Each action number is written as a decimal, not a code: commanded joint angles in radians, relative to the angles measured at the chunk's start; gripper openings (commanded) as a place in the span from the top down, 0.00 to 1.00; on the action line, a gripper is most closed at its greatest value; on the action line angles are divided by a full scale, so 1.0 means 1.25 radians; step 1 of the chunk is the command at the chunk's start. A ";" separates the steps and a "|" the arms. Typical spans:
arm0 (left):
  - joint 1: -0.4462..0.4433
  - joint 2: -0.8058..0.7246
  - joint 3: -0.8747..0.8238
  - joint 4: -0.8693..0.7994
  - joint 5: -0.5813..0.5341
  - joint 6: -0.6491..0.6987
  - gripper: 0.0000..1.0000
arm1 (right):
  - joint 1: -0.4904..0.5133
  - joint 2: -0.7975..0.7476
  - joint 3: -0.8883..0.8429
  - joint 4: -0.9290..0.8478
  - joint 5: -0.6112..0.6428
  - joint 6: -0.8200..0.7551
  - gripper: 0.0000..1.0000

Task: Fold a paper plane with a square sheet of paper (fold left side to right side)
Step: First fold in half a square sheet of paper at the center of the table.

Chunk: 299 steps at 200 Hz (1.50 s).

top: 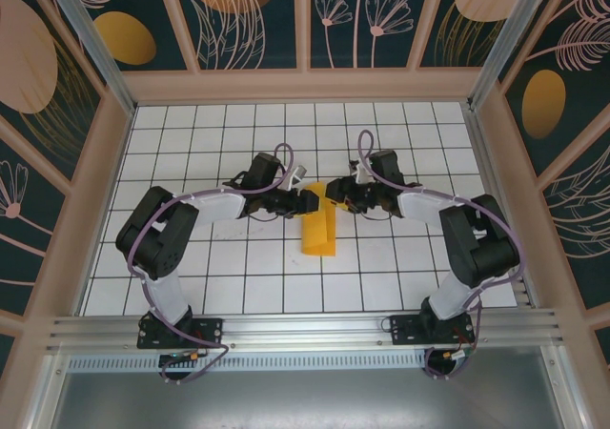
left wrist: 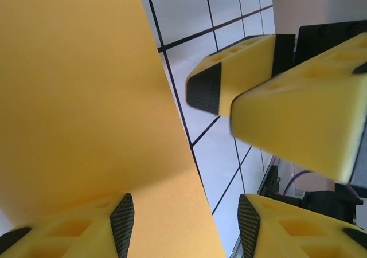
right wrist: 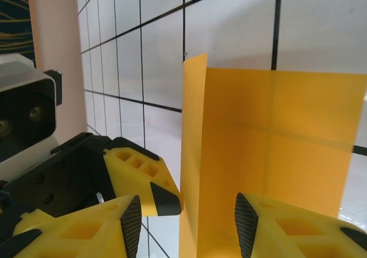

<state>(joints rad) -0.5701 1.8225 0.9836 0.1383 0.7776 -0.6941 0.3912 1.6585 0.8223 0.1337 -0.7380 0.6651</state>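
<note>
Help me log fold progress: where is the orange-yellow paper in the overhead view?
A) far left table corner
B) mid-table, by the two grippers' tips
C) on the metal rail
B: the square sheet of paper lies in the middle of the table, right by the tips of the left gripper and the right gripper.
</note>
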 commanded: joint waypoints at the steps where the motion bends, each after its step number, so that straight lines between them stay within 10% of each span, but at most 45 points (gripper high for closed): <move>1: -0.006 0.009 0.019 0.022 0.008 -0.009 0.46 | 0.011 0.030 0.011 0.027 -0.036 0.016 0.51; 124: -0.008 0.003 0.019 0.009 -0.009 0.000 0.45 | 0.015 0.048 0.016 0.025 -0.047 0.019 0.98; 217: -0.005 -0.107 0.003 -0.131 -0.282 0.007 0.45 | -0.007 0.030 -0.011 -0.010 0.004 -0.002 0.99; 299: -0.013 0.002 0.009 -0.088 -0.270 -0.047 0.45 | -0.012 0.043 -0.027 -0.039 0.043 -0.019 0.98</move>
<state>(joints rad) -0.5762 1.7958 0.9894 0.0189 0.4404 -0.7296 0.3801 1.7046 0.8047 0.1085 -0.7055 0.6670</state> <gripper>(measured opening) 0.553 0.056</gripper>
